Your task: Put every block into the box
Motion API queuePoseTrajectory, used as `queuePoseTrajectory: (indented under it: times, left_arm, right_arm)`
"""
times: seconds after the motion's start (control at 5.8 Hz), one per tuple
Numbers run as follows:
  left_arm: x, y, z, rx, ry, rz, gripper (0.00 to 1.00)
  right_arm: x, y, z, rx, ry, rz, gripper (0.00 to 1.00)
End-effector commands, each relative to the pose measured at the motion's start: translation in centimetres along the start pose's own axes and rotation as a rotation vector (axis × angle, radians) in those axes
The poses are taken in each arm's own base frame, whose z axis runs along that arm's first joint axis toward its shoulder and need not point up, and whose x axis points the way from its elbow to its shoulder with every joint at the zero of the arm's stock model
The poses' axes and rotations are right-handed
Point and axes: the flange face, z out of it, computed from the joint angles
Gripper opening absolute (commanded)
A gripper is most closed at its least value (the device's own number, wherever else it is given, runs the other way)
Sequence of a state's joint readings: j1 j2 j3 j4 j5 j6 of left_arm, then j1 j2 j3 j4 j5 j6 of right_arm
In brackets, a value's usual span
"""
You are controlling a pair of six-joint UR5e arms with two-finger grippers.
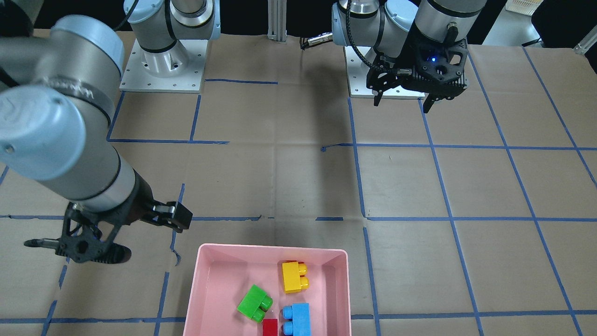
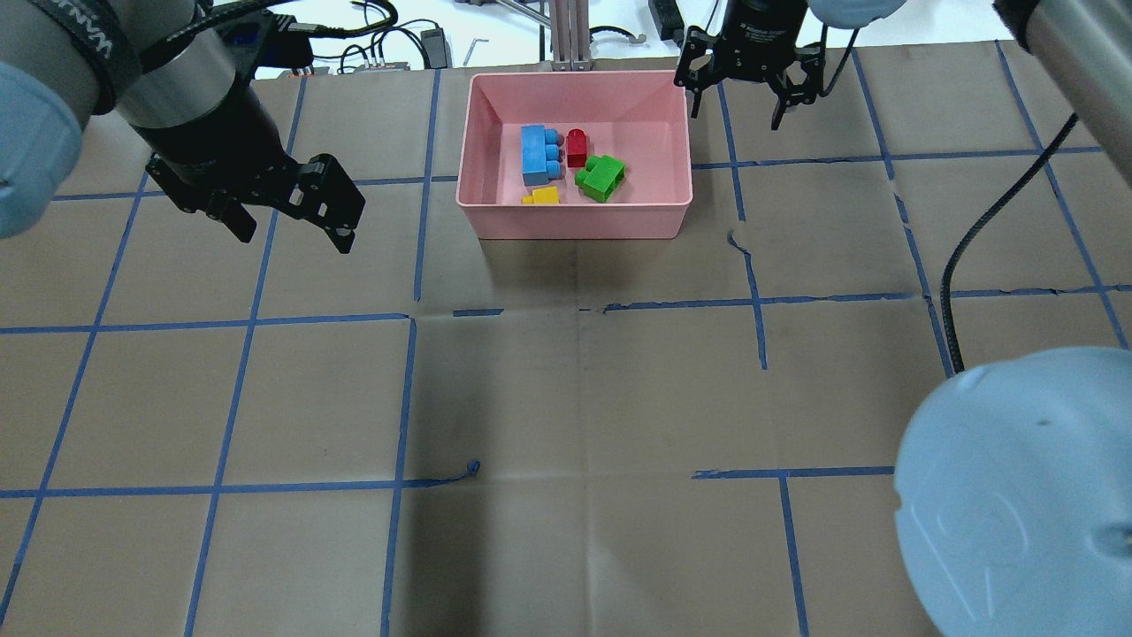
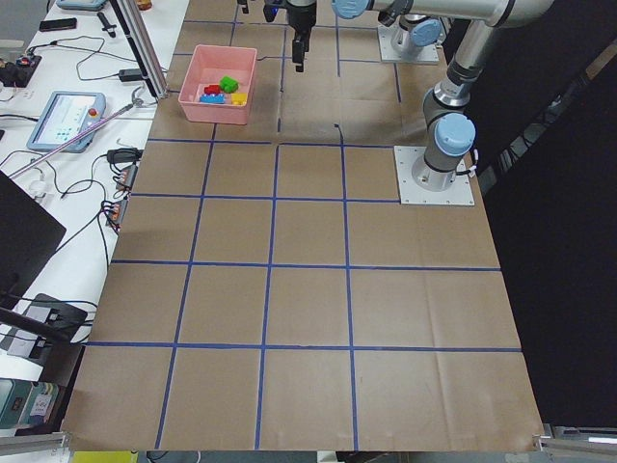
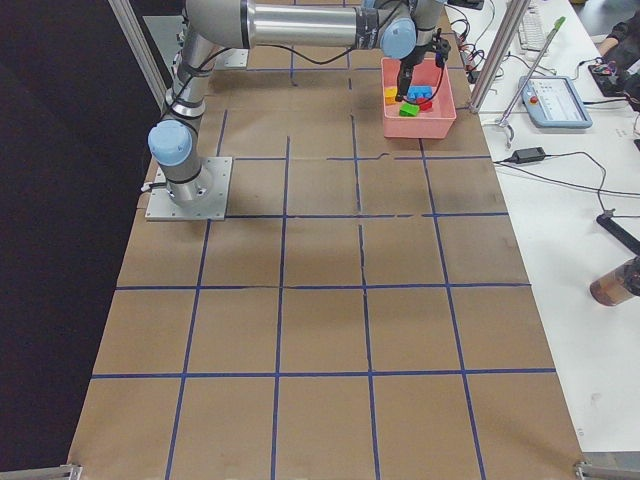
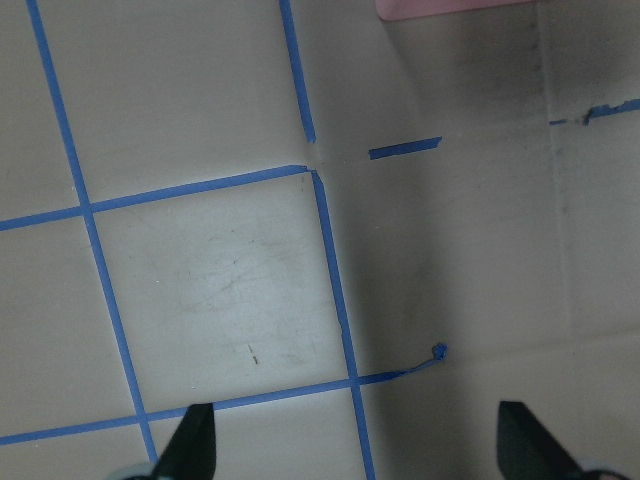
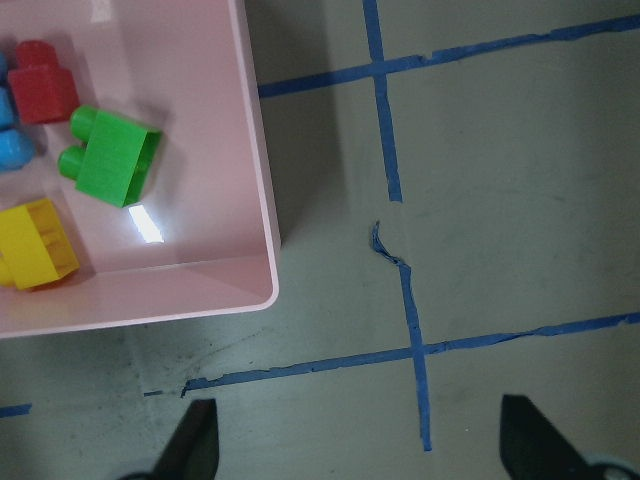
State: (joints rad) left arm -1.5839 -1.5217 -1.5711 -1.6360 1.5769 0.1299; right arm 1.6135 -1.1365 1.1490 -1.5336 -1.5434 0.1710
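Note:
The pink box (image 2: 575, 221) stands at the table's far edge, seen from overhead. All four blocks lie inside it: blue (image 2: 533, 155), red (image 2: 577, 147), green (image 2: 600, 177) and yellow (image 2: 541, 196). They also show in the front view: yellow (image 1: 294, 276), green (image 1: 254, 303), blue (image 1: 297, 318), red (image 1: 269, 327). My right gripper (image 2: 734, 115) hangs open and empty just right of the box. Its wrist view shows the box corner (image 6: 255, 290) and the green block (image 6: 115, 158). My left gripper (image 2: 292, 234) is open and empty, left of the box and above bare table.
Brown paper with a grid of blue tape covers the table (image 2: 575, 398). Cables and devices lie beyond the far edge (image 2: 389, 49). The right arm's large elbow (image 2: 1017, 495) fills the overhead view's lower right. A pendant and cables lie on the side bench (image 3: 63, 116).

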Motion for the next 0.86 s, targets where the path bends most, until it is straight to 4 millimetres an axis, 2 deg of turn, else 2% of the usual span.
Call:
queuePoseTrajectory:
  times: [0.0,0.17,0.34,0.69]
  left_arm:
    - [-0.1,-0.1,-0.4,0.007,0.002,-0.078,0.99]
    - [0.1,-0.1,-0.6,0.012,0.022,-0.136,0.99]
    - [0.1,-0.1,-0.6,0.012,0.021,-0.137,0.99]
    - [0.1,-0.1,-0.7,0.013,0.018,-0.135,0.99]
  right_arm:
    - [1.9,6.6,-6.4,-0.022,0.022,-0.043,0.99]
    - [2.6,11.1,-6.4,-0.059,0.023,-0.050,0.98]
    - [3.3,14.6,-5.2,-0.040,0.023,-0.054,0.99]
    - [4.1,14.6,-5.6,0.015,0.020,-0.041,0.99]
